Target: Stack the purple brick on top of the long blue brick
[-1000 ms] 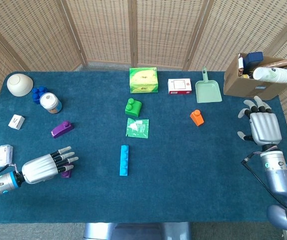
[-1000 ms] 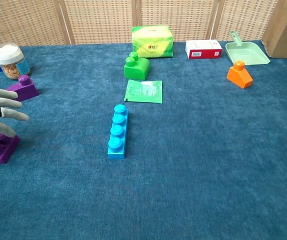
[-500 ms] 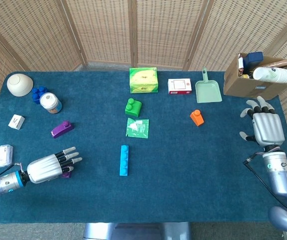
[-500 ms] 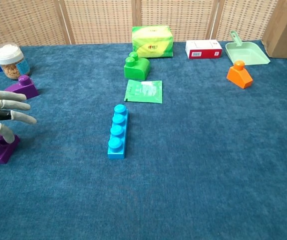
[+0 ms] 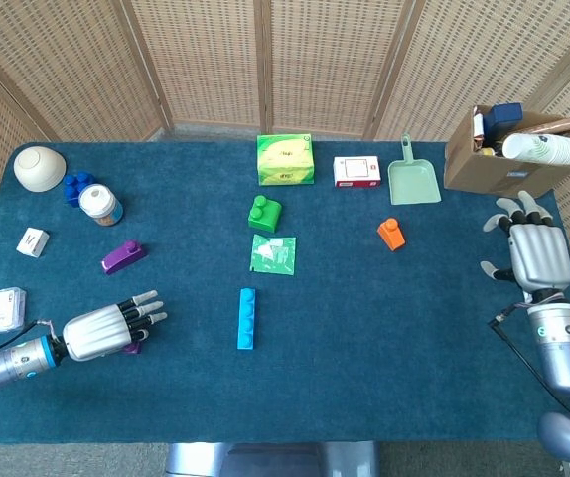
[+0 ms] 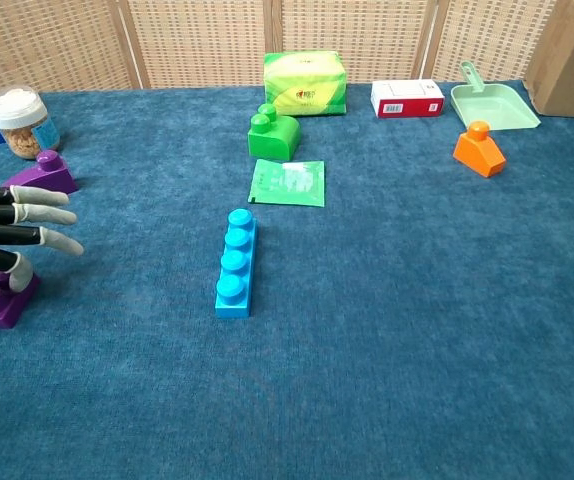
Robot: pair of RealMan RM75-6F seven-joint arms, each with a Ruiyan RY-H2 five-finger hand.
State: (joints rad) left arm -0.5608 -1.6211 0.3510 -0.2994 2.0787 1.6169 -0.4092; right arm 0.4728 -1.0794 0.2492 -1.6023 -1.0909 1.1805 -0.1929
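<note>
- Since a second ago the left hand (image 5: 106, 330) has been sliding a little rightward along the near-left part of the blue table (image 5: 384, 338), while the right hand (image 5: 536, 253) has been drifting slightly toward the table's right edge.
- Left hand is lying low with its fingers (image 6: 45, 217) spread and pointing toward the table's middle, grasping nothing; its thumb is reaching down to the purple brick (image 6: 3, 301) just under it, though I cannot tell whether it is touching.
- Long blue brick (image 5: 246, 318) is lying lengthwise near the table's centre, well apart from that hand.
- Right hand is hanging released, fingers apart, beside the cardboard box (image 5: 494, 159).
- Second purple brick (image 5: 123, 256) is sitting further back on the left, apart from both hands.
- Green brick (image 5: 263, 213) and green packet (image 5: 272, 253) are sitting behind the long blue brick.
</note>
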